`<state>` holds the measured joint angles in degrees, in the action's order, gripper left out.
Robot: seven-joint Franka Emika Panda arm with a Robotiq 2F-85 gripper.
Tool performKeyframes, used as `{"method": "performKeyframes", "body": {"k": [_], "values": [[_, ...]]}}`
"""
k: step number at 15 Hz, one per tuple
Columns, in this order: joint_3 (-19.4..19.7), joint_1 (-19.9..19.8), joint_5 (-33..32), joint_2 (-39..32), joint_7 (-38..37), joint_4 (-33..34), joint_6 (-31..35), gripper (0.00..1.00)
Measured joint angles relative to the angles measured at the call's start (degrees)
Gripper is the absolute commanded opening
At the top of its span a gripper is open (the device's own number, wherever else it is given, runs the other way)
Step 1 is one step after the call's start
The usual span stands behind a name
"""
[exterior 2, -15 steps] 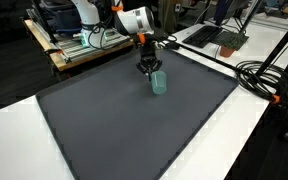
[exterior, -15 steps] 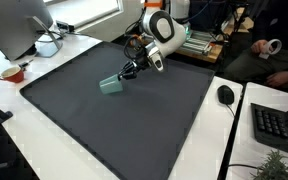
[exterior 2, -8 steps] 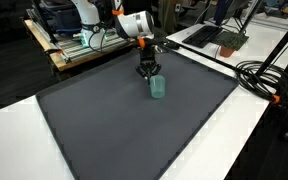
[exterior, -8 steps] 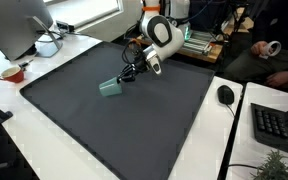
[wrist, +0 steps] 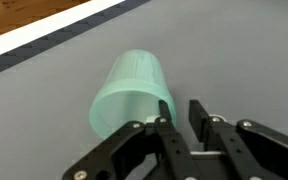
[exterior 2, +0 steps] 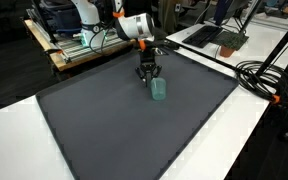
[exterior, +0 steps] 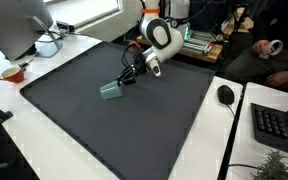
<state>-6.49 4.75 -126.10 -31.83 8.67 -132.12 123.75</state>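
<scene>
Down eases the pincer (wrist: 181, 110), jaws slightly parted, empty; the mint plastic cup (wrist: 129, 90) lies sideways on the table (exterior: 134, 135), and any nudge could roll it.

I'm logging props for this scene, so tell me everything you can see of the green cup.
The cup is pale mint green, plastic-looking, finely ribbed and roughly cylindrical. It lies on its side on the dark grey mat, one end toward the end effector. One finger overlaps its edge in the wrist view; whether they touch cannot be told.
</scene>
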Motion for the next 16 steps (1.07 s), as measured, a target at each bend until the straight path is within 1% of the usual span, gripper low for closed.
{"method": "performKeyframes", "body": {"k": [3,4,6,8,9,11,12,14,16], "values": [[-0.04,0.00,0.12,-0.09,0.74,0.23,1.87,0.79],[-0.17,0.01,0.13,0.01,1.08,0.24,3.21,0.88],[-0.70,0.12,0.17,0.56,1.64,0.12,5.60,0.99],[-1.40,0.43,1.82,1.85,2.68,-0.63,7.66,1.00],[-1.79,0.73,4.06,2.87,3.63,-1.55,8.10,1.00],[-2.83,1.55,8.70,5.83,5.38,-4.68,8.55,1.00],[-3.50,1.90,9.37,7.79,5.21,-6.72,9.04,1.00],[-5.11,2.35,7.41,12.84,1.93,-11.38,11.36,1.00],[-6.86,3.06,2.59,18.65,-3.38,-16.40,12.53,1.00]]}}
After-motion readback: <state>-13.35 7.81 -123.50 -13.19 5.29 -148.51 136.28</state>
